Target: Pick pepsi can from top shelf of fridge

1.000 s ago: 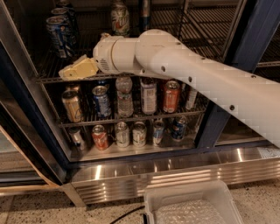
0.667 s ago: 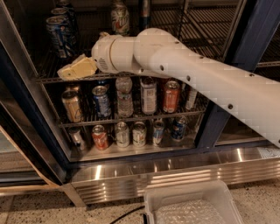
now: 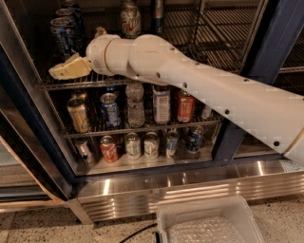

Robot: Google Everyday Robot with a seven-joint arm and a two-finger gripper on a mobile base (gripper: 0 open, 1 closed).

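Three pepsi cans [image 3: 64, 32], dark blue with pale streaks and silver tops, stand at the far left of the top shelf [image 3: 213, 45], a wire rack inside the fridge [image 3: 278, 38]. My gripper [image 3: 64, 70], cream-coloured, is at the shelf's front edge, just below and in front of the pepsi cans, and points left. It holds nothing that I can see. My white arm crosses the fridge opening from the right and hides part of the shelf.
A white-and-green can [image 3: 129, 18] and a slim dark can [image 3: 158, 12] stand further back on the top shelf. Lower racks [image 3: 142, 128] are crowded with cans and bottles. A clear plastic bin [image 3: 209, 223] sits on the floor below the ribbed steel base [image 3: 190, 190].
My gripper and wrist have moved left and slightly up along the top shelf's front edge, closer to the pepsi cans.
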